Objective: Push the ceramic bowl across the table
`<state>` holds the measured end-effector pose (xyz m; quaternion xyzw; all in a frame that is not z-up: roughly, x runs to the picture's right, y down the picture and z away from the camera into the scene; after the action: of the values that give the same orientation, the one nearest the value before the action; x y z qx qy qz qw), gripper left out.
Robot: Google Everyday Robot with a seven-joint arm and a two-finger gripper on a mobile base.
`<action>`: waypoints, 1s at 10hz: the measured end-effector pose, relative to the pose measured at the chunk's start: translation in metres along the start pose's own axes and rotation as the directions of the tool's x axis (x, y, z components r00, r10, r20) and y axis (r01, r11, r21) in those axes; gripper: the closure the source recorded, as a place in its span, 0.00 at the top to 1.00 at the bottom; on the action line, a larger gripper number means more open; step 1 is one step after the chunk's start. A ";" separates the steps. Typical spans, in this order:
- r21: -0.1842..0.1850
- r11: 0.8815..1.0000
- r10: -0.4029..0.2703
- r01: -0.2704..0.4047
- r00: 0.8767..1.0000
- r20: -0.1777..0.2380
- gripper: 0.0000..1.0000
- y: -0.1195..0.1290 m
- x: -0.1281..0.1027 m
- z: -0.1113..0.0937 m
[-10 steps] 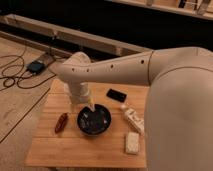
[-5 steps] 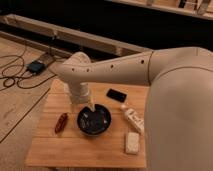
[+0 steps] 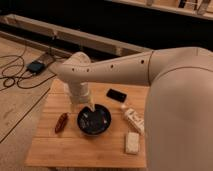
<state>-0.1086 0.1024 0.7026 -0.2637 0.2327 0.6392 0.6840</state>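
Dark shelving and long pale rails fill the background, and a light floor [image 3: 15, 112] is seen to the left, where a small blue device [image 3: 36, 66] lies among black cables [image 3: 14, 75]. A square wooden counter [image 3: 75, 150] with a light plank top occupies the lower middle of the view. Its right edge is hidden behind the robot's bulky white arm [image 3: 150, 65].

The ceramic bowl [image 3: 94, 121], round and glossy black with pale flecks inside, is set upright near the middle of the counter, a little toward the left edge. A small reddish-brown object [image 3: 61, 122] lies just beside it on the left-edge side, apart from it. A flat black object [image 3: 116, 95] rests near the far edge, well apart from the bowl. A pale packet [image 3: 134, 120] lies close to the bowl on the right-edge side, and a white rectangular item [image 3: 132, 142] is placed nearer the near edge.

Bare wood is left between the bowl and the near edge, and most of all toward the near left corner. The strip toward the far edge is crowded by the arm's wrist, and the right side is taken up by the two pale items.

The gripper [image 3: 92, 106] is over by the bowl's far rim, its pale tip over the rim on the far-edge side. Nothing is seen to be carried by it. Whether the jaws are parted or closed cannot be told, and whether there is contact with the rim cannot be told either.
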 end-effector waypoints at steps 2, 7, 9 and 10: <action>0.000 1.000 0.000 0.000 1.000 0.000 0.65 0.000 0.000 0.000; 0.000 1.000 0.000 0.000 1.000 0.000 0.65 0.000 0.000 0.000; -0.006 1.000 -0.004 0.004 1.000 0.000 0.65 0.002 -0.003 0.001; -0.020 1.000 -0.009 0.009 1.000 0.000 0.65 0.005 -0.011 0.006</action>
<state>-0.1144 0.0983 0.7140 -0.2717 0.2252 0.6382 0.6842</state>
